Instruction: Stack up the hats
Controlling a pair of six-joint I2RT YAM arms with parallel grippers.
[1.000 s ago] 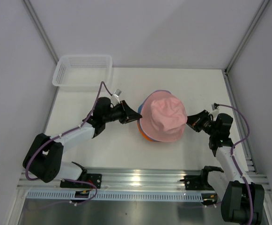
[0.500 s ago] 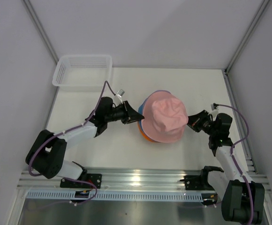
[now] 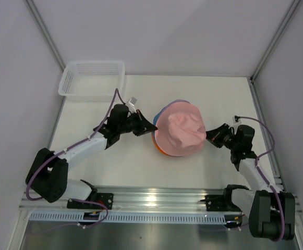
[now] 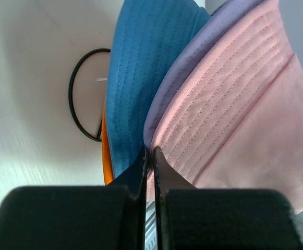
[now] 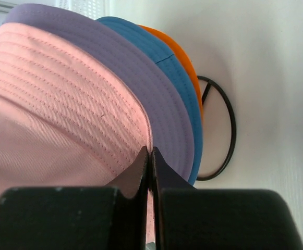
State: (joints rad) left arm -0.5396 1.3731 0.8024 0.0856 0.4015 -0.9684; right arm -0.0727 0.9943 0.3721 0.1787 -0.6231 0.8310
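Observation:
The hats sit stacked in the middle of the table, the pink hat [image 3: 180, 133] on top. In the left wrist view the pink hat [image 4: 234, 120] lies over the lavender [image 4: 193, 67], blue [image 4: 141, 62] and orange [image 4: 107, 156] brims. My left gripper [image 3: 154, 127] [image 4: 150, 152] is shut on the pink brim at the stack's left edge. My right gripper [image 3: 208, 136] [image 5: 150, 151] is shut on the pink hat [image 5: 52, 104] brim at the right edge. Beside it are the lavender [image 5: 114, 57], blue [image 5: 194, 130] and orange [image 5: 185, 60] brims.
A thin black wire stand [image 4: 75, 104] [image 5: 229, 125] shows under the stack. A white mesh basket [image 3: 92, 78] stands at the back left corner. Grey walls enclose the table on three sides.
My left gripper's jaws were parted beside the stack and have now shut on the pink brim. The pink hat has shifted slightly left. The right gripper stays shut on its side.

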